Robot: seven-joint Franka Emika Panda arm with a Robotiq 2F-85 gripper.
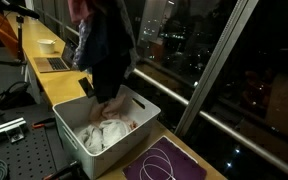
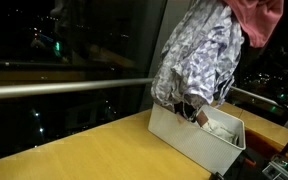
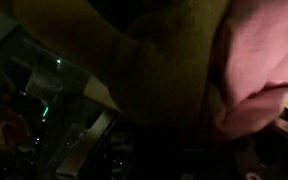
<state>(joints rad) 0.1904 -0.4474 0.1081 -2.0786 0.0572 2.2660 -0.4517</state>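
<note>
A bundle of clothes hangs in the air over a white bin [image 1: 136, 128] [image 2: 187, 140] on the wooden table. The bundle is a grey-and-white patterned garment [image 2: 196, 55], dark in an exterior view [image 1: 106, 50], with a pink cloth [image 2: 256, 20] [image 1: 81, 8] at its top. The lower end of the bundle dips into the bin. My gripper is out of sight above the exterior views, and the hanging weight shows it is held. The wrist view is dark, filled by dark fabric and the pink cloth [image 3: 254, 70]. More pale clothes [image 1: 106, 132] [image 2: 224, 128] lie inside the bin.
A laptop [image 1: 52, 64] and a small bowl [image 1: 49, 45] sit further along the table. A purple mat with a white cable [image 1: 169, 162] lies beside the bin. Dark windows with a rail [image 2: 64, 88] border the table; a black perforated bench [image 1: 14, 150] stands alongside.
</note>
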